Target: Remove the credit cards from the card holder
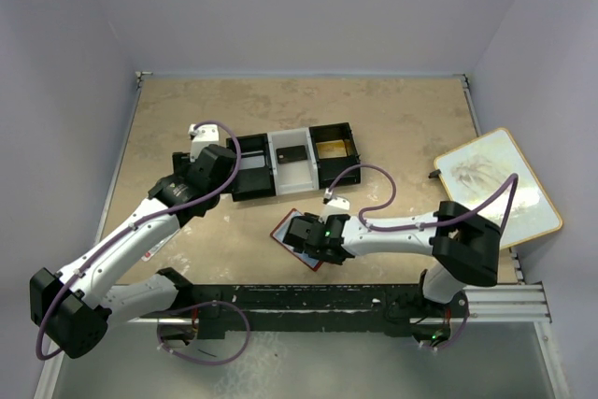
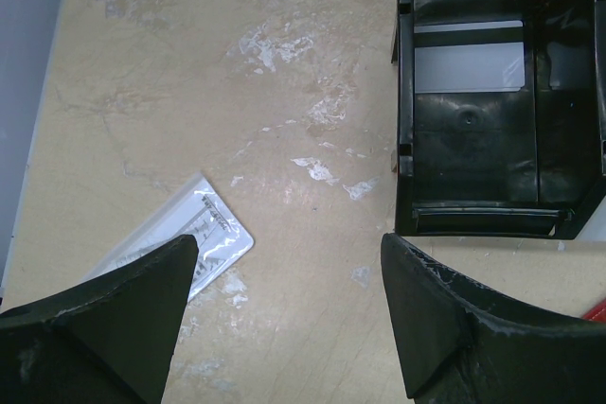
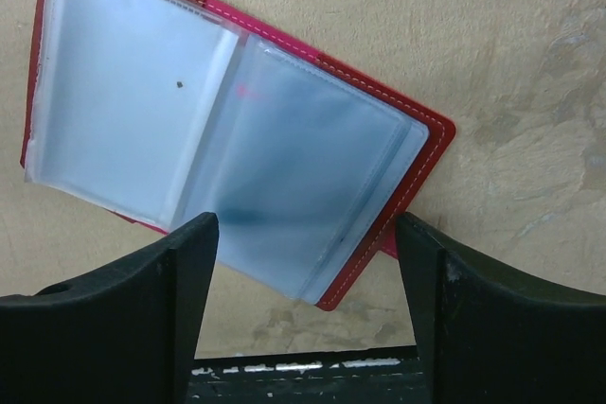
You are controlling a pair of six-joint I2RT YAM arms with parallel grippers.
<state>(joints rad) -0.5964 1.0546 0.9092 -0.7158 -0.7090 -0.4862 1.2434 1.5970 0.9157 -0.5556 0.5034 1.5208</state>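
The card holder (image 3: 237, 130) lies open and flat on the table, red-edged, with pale clear sleeves facing up. I see no credit cards in those sleeves. My right gripper (image 3: 308, 224) hovers open over its near corner, a finger on each side, touching nothing. From above, the card holder (image 1: 288, 228) is partly hidden under that gripper (image 1: 313, 235). My left gripper (image 2: 289, 243) is open and empty over bare table, left of the tray. A dark flat rectangle (image 1: 294, 153) lies in the tray's white middle compartment and a gold-brown one (image 1: 334, 148) in its right one; whether these are cards I cannot tell.
A black-and-white three-compartment tray (image 1: 280, 179) stands mid-table; its black left compartment (image 2: 492, 149) is just ahead of my left fingers. A clear plastic packet (image 2: 204, 229) lies by the left finger. A framed picture board (image 1: 495, 184) rests at the right edge. Walls enclose the table.
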